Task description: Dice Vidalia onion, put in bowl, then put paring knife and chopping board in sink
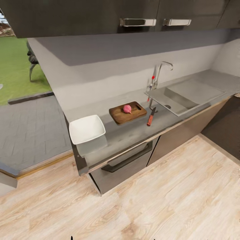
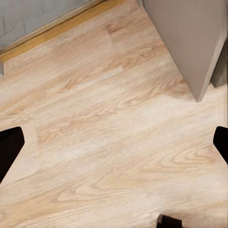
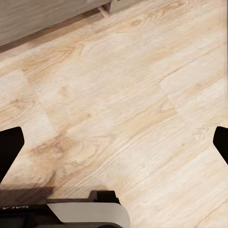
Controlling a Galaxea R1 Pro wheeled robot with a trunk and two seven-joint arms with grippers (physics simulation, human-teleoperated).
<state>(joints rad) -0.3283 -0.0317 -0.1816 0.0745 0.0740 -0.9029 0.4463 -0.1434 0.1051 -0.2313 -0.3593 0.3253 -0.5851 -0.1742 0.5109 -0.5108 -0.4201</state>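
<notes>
In the head view a pink Vidalia onion (image 1: 127, 108) rests on the brown chopping board (image 1: 127, 112) on the grey countertop (image 1: 133, 133). The red-handled paring knife (image 1: 151, 117) lies on the counter just right of the board. A white square bowl (image 1: 87, 130) stands at the counter's left end. The steel sink (image 1: 173, 100) with its chrome tap (image 1: 160, 73) lies to the right. My left gripper (image 2: 114, 142) and right gripper (image 3: 114, 142) both hang open over the wooden floor, far from the counter, with nothing between their fingers.
Dark upper cabinets (image 1: 133, 13) hang above the counter, and drawers (image 1: 130, 160) sit below it. Light wooden floor (image 1: 150, 206) lies between me and the counter. A cabinet corner (image 2: 190, 47) shows near the left gripper. Part of my own base (image 3: 85, 211) shows under the right gripper.
</notes>
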